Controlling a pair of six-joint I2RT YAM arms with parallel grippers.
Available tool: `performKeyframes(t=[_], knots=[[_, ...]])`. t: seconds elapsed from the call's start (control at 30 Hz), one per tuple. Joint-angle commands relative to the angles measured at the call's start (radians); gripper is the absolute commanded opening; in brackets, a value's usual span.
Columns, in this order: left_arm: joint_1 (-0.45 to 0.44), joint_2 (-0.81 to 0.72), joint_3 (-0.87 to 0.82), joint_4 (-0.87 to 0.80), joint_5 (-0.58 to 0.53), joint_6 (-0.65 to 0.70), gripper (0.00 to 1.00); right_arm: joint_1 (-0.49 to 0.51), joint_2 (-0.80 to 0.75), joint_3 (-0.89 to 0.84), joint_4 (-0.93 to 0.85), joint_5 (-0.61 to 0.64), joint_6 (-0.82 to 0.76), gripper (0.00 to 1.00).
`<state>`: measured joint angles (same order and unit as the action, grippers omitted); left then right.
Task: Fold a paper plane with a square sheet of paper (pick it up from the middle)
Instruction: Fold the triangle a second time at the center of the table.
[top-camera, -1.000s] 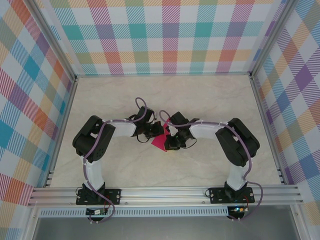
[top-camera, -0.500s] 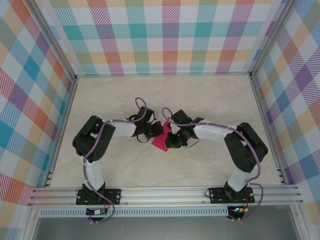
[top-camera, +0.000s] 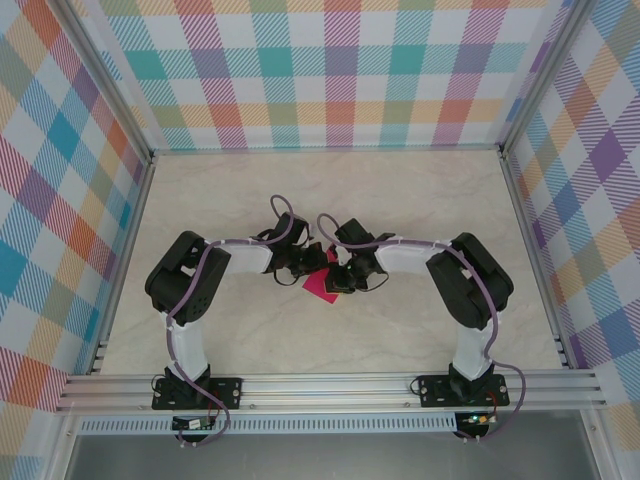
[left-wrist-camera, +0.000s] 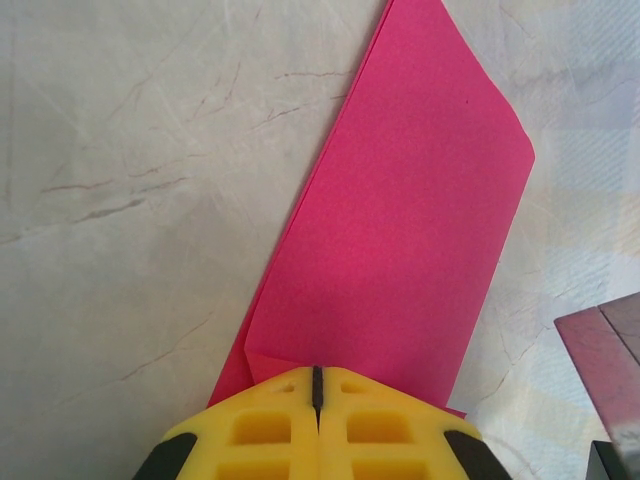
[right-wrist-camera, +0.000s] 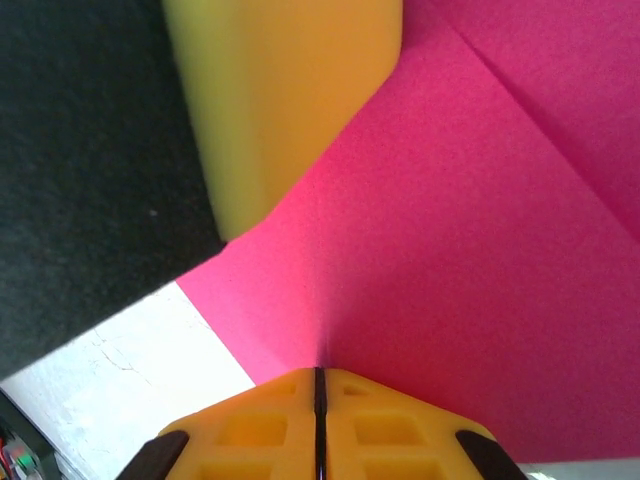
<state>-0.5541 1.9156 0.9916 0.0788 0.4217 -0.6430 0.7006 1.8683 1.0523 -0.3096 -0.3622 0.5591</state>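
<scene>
1. The left gripper (left-wrist-camera: 316, 372) has its yellow fingers pressed together. They pinch one edge of a thin, matte magenta-pink paper sheet (left-wrist-camera: 400, 230) that is folded over on itself.
2. The sheet sits mid-table between the two grippers, over the pale marbled tabletop (top-camera: 230, 200).
3. The right gripper (right-wrist-camera: 318, 372) has its yellow fingers slightly open at the sheet, near a crease and just beside a left finger.

Folded magenta-pink sheet of paper (top-camera: 320, 285) (left-wrist-camera: 400, 230), near the middle of the bench (top-camera: 420, 200).
Doubled over into a slim, matte, plain panel, layered edges slightly offset along one long side. Bore a sharp diagonal crease across one face. Pinched by the left tool (left-wrist-camera: 317, 372), with the right tool (right-wrist-camera: 319, 372) close beside it, slightly open.
</scene>
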Motion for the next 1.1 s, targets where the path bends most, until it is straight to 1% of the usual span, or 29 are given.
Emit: performKeyframes(t=[0.0,0.2,0.3,0.43,0.57,0.77,0.93,1.07], knots=[[0.003,0.087,-0.057,-0.179,-0.169,-0.01,0.0,0.008,-0.029,-0.069,-0.059,-0.05,-0.045,0.11],[0.003,0.084,-0.059,-0.176,-0.172,-0.014,0.0,0.008,-0.106,-0.139,-0.094,-0.083,-0.096,0.11],[0.003,0.085,-0.057,-0.168,-0.158,-0.014,0.0,0.006,-0.153,-0.124,-0.083,-0.059,-0.076,0.11],[0.003,0.076,-0.044,-0.163,-0.13,-0.014,0.0,0.006,-0.217,-0.102,-0.006,-0.003,-0.004,0.11],[0.003,0.054,-0.032,-0.166,-0.1,-0.011,0.0,0.007,-0.173,-0.079,0.054,0.009,0.065,0.11],[0.003,0.003,0.015,-0.181,-0.046,-0.002,0.0,0.006,-0.07,-0.061,0.074,0.019,0.116,0.1],[0.003,-0.039,0.065,-0.204,-0.013,0.017,0.0,0.007,-0.062,-0.08,0.064,0.033,0.119,0.09],[0.002,-0.071,0.054,-0.174,0.032,0.013,0.0,0.007,-0.06,-0.087,0.04,0.053,0.111,0.08]])
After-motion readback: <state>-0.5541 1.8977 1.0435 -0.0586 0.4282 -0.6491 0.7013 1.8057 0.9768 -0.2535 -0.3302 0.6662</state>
